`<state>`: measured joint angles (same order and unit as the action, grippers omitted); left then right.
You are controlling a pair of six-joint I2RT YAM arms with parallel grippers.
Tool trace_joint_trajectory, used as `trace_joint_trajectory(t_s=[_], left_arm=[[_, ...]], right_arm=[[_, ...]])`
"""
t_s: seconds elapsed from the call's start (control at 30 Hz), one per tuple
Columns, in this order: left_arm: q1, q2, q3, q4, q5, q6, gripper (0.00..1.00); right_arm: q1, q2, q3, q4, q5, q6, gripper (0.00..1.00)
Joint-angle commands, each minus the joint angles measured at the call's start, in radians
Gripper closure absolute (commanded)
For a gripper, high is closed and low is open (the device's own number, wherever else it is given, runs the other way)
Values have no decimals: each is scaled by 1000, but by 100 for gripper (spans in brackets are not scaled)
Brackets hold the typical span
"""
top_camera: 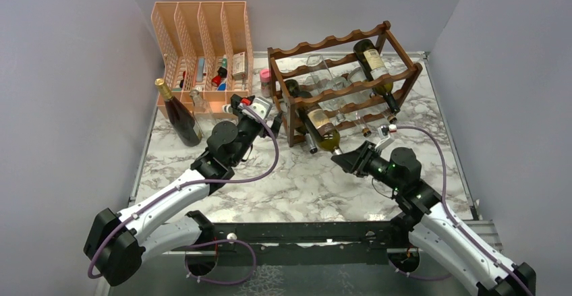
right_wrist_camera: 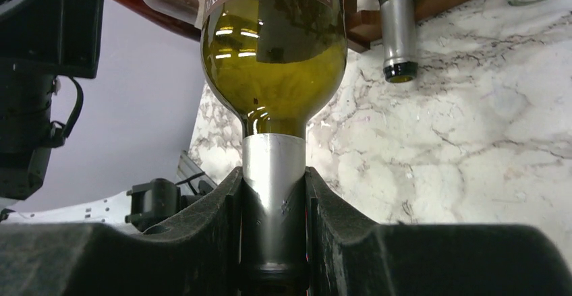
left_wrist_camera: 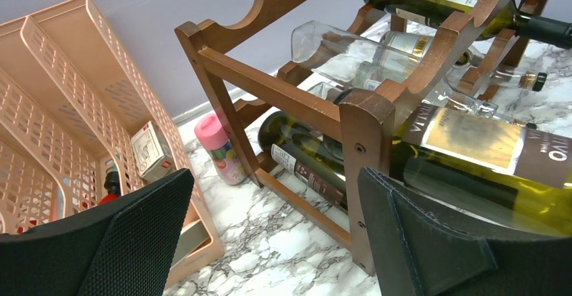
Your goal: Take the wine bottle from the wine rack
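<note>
Wine bottle (right_wrist_camera: 273,60): olive-green glass, brown label, silver foil on the neck. It lies on its side at the left end of the wine rack (top_camera: 273,73). The body rests in a lower cradle and the neck points out over the front rail, toward the near edge of the table.

Right gripper (right_wrist_camera: 273,191): clamped on the foil neck, one black finger pressed against each side.

Left gripper (left_wrist_camera: 273,239): jaws spread wide with nothing between them. It is held just beside the rack's left front post and faces it.

Wine rack, further contents: dark brown wood with scalloped rails. A green bottle with a cream label (top_camera: 371,58) lies on the middle tier, clear glass bottles on the same one, and another dark bottle low behind the gripped one.

Pink-capped small bottle (left_wrist_camera: 221,149): upright on the table between the rack and the peach mesh file organizer (top_camera: 202,19).

Organizer: four slots holding small items.

Dark bottle with gold foil (top_camera: 179,112): stands in front of the organizer, well apart from the rack.

Table (top_camera: 303,181): white marble pattern.
</note>
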<state>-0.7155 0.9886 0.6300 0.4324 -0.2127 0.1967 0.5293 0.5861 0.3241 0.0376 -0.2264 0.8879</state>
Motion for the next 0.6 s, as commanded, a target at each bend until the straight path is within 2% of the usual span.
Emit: trace_joint_trajectory(t_s=[0.0,0.2,0.57], left_arm=[[-4,8,4,34,-26,11,2],[-5,3,3,32,-19,25,2],[-20,-30,30,-33,98,19,2]], right_arm=[[0,-102,55,-181,58,-49,99],[0,-162,168,-399,64,-120,99],[0,-123,472,-851,66,-218,99]])
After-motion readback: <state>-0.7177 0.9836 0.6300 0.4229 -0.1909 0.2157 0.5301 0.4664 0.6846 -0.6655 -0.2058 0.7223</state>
